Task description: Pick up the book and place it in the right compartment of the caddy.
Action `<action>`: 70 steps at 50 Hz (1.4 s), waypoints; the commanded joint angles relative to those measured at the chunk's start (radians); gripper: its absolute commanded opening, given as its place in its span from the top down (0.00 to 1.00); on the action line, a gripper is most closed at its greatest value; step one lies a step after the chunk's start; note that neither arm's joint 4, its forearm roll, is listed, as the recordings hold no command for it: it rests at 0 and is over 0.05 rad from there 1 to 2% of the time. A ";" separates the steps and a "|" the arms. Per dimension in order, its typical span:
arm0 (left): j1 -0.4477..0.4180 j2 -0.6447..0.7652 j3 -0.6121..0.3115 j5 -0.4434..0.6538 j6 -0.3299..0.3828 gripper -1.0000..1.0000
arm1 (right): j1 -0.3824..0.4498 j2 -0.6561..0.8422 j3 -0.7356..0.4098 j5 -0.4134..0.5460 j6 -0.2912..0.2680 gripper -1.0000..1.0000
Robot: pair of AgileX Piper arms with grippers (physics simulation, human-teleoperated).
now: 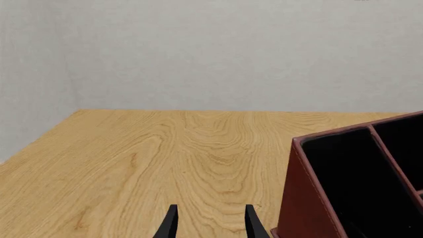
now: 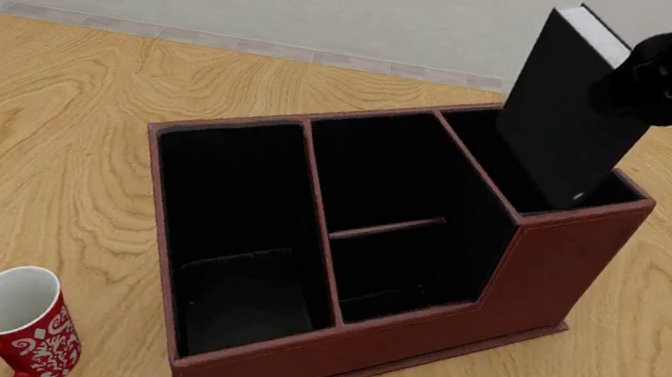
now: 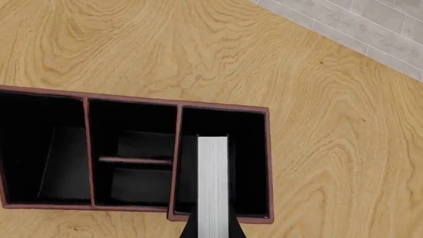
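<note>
The book (image 2: 573, 115) hangs upright in the right tool (image 2: 635, 76), tilted a touch, its lower end already dipping into the right compartment (image 2: 521, 172) of the caddy (image 2: 421, 334). The right tool is clamped on the book's upper end, and from the right wrist view the white page edge (image 3: 213, 188) runs straight down over that square, black-lined section.

Here's the danger: the book looks much narrower than the compartment itself, but a strong lean or twist could land a corner on the rim or on the divider beside the middle section. Let go too high and it could topple against the tall back wall, or tip out over the front wall. A tilted drop may also leave it wedged instead of seated.

Over on the other side, the left tool (image 1: 210, 223) idles low near the surface (image 2: 77, 117), fingers parted, gripping nothing, just beside the red mug (image 2: 20, 321).

The count: one book, one caddy with three sections, one mug, two tools.
</note>
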 commanded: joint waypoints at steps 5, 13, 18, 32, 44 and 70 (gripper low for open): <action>0.000 -0.002 -0.001 0.003 0.000 0.00 | 0.005 -0.001 -0.013 0.006 0.012 1.00; 0.000 -0.003 0.001 -0.001 -0.001 0.00 | 0.005 0.000 -0.012 0.006 0.012 1.00; 0.000 -0.003 0.003 -0.001 0.000 0.00 | 0.007 0.019 -0.022 0.008 0.011 1.00; 0.000 0.000 0.004 -0.003 0.001 0.00 | 0.002 0.062 -0.028 -0.007 0.014 1.00; 0.000 -0.002 0.002 -0.001 0.001 0.00 | 0.003 0.071 -0.008 -0.027 0.023 1.00; 0.000 -0.004 -0.001 0.003 0.001 0.00 | -0.002 0.060 0.015 -0.043 0.031 0.00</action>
